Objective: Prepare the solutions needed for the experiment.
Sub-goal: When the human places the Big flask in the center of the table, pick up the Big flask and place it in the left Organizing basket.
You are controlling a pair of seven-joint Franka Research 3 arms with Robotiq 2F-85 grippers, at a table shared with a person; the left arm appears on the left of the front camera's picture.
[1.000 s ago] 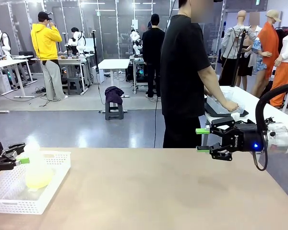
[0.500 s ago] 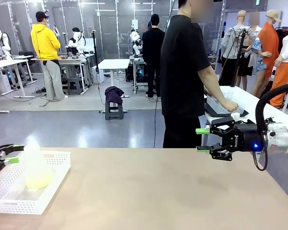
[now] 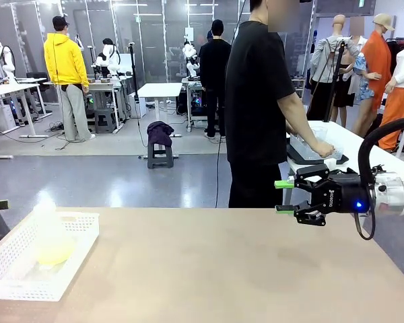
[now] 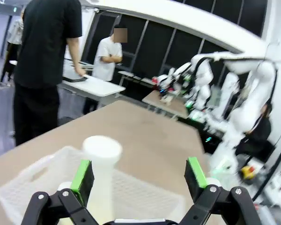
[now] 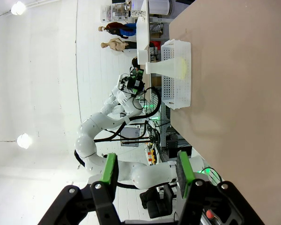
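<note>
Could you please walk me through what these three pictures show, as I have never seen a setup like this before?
These are two white robot arms at a tan table, each ending in a two-fingered end effector with green pads. The wide picture is taken from between the arms, looking across the table at a person in black who stands turned toward a side table. The other two come from cameras on the wrists, looking along each arm's own fingers. On the table stands a white basket holding a frosted flask with a shallow pale yellow solution inside. The left end effector is open, facing the flask and holding nothing. The right end effector hovers over the table's far edge, jaws apart, also empty.
</note>
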